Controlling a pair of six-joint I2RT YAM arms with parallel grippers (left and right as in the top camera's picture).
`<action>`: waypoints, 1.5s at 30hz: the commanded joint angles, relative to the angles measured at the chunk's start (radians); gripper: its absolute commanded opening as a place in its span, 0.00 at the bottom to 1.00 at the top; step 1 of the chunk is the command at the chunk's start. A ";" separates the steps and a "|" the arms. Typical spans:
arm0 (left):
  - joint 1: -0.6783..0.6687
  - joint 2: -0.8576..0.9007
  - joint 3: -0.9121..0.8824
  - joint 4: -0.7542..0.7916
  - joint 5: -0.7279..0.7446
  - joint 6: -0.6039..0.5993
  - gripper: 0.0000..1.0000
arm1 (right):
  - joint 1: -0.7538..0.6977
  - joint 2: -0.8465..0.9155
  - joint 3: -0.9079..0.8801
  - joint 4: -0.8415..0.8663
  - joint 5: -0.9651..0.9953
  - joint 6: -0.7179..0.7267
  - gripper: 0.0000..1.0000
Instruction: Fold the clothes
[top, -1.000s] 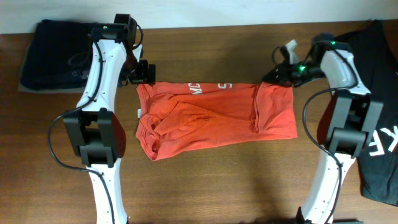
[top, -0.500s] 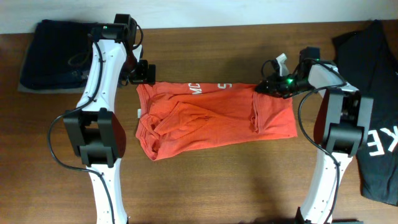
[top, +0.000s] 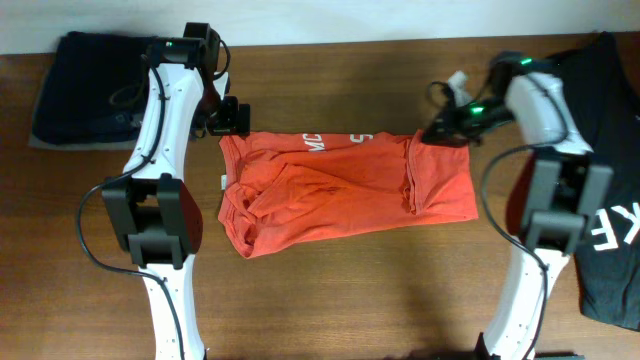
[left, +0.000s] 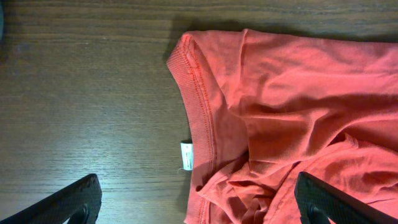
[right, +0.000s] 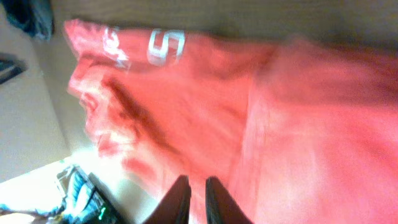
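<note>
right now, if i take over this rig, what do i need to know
Left claw: open, above the collar end of the shirt, holding nothing.
Right claw: almost shut at the shirt's far right corner; the view is blurred, so can't tell if cloth is pinched.
Shirt: lies between the arms as a rough band, lettering along the far edge, collar end rumpled.
Done: looks partly folded over.
Left: smooth the collar end and finish the folds.
</note>
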 joint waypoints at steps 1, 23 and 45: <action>0.000 0.003 0.009 -0.001 0.011 -0.006 0.99 | -0.069 -0.085 0.039 -0.145 0.020 -0.245 0.16; 0.000 0.003 0.009 -0.002 0.011 -0.006 0.99 | -0.150 -0.069 -0.610 0.257 -0.026 -0.287 0.21; 0.000 0.003 0.009 0.012 0.015 -0.006 0.99 | -0.280 -0.169 -0.297 -0.010 0.141 -0.275 0.89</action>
